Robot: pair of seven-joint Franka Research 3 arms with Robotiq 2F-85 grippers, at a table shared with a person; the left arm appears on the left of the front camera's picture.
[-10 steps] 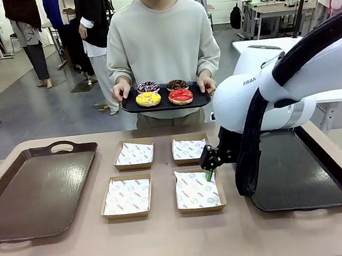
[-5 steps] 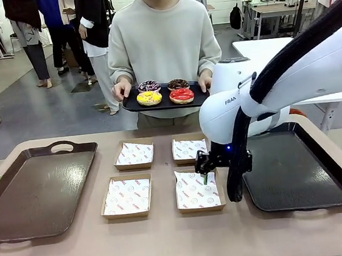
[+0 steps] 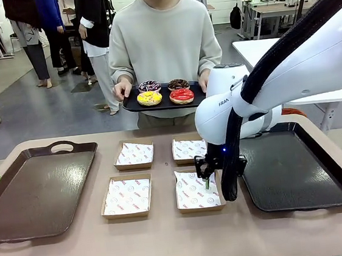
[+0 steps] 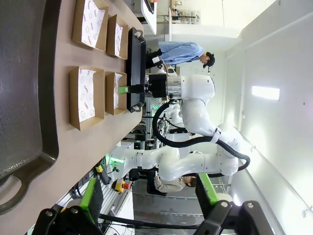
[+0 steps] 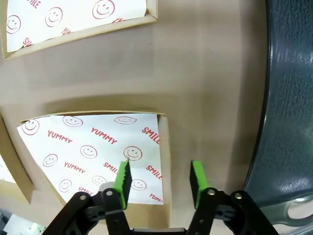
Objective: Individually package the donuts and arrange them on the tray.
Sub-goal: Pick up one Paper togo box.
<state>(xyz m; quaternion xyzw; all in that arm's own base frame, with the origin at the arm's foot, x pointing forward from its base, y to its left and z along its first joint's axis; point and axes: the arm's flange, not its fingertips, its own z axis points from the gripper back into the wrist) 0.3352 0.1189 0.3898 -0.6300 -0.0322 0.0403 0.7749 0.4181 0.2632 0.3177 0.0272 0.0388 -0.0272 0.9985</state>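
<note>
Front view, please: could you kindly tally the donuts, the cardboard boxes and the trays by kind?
Donuts: 4
Cardboard boxes: 4
Trays: 3, the small black one under the donuts included
Total: 11

Glossy red donut (image 3: 181, 95), matt cardboard box (image 3: 126, 216)

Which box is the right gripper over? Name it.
The near-right box, beside the right tray: the right gripper straddles its outer wall; the other three lie clear.

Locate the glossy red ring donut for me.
Front view: the glossy red ring donut sits on the black tray the person holds beyond the table, right of the yellow-iced donut, in front of the dark chocolate donut.
</note>
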